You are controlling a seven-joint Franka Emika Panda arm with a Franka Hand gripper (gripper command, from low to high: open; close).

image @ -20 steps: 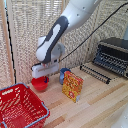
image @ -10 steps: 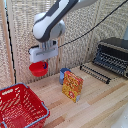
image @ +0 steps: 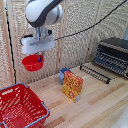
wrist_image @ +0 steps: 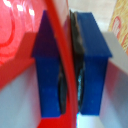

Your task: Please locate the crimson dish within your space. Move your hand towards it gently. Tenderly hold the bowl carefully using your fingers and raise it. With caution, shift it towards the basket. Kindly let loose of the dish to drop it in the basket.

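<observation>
A white boxy gripper (image: 36, 54) pinches the thin rim of a glossy, round red plastic bowl (image: 33, 62) between blue fingers (wrist_image: 95, 60). The bowl hangs in the air above a rectangular red plastic basket (image: 20, 106).

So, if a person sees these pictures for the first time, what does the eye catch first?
First the white gripper, high at the exterior view's left, holding the red bowl in the air by its rim; the wrist view shows the blue fingers pinching the rim. Next the big red basket on the table below, and the orange box standing mid-table.
</observation>
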